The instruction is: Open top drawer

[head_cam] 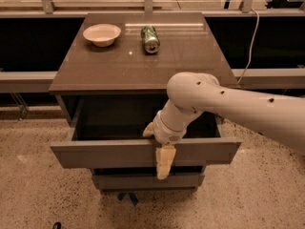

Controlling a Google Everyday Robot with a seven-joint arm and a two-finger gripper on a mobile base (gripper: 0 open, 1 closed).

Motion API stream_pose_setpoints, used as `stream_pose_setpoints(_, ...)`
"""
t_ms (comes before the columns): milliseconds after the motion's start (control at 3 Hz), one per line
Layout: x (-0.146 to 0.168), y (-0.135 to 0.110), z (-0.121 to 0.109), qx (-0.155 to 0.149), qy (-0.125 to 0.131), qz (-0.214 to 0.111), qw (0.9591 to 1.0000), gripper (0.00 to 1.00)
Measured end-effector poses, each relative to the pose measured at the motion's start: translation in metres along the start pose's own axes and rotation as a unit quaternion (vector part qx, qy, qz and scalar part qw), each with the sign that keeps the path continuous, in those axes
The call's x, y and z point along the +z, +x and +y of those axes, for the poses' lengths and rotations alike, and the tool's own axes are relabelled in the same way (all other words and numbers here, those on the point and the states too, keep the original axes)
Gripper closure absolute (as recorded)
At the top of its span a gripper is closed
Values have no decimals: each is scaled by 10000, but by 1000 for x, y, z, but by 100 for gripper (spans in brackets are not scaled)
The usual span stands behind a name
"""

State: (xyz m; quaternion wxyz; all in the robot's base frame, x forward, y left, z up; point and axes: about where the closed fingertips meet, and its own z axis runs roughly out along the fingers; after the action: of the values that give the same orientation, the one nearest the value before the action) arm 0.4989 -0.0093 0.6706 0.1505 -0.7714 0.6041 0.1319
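Observation:
The top drawer [95,154] is the wide grey drawer under the cabinet top, pulled well out toward me, with its dark inside showing. My gripper [157,147] sits at the middle of the drawer's front panel. One pale finger [165,162] hangs down over the outside of the panel and the other [148,130] is on the inner side, so the fingers straddle the panel's top edge. My white arm [228,106] reaches in from the right and hides part of the drawer's right side.
A white bowl [101,34] and a green can [150,38] lying on its side rest on the brown cabinet top [138,68]. A lower grey drawer [138,181] is closed. Dark shelving flanks the cabinet. A cable [251,42] hangs at the right. The floor is speckled.

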Motion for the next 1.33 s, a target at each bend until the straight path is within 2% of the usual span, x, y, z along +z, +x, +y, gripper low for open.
stream_pose_setpoints(333, 0, 0, 0, -1, -2, 1, 10000, 0)
stream_pose_setpoints(1000, -56, -4, -12, 133, 532, 200, 9983, 0)
stream_pose_setpoints(1333, -78, 2, -29, 307, 727, 106, 9968, 19)
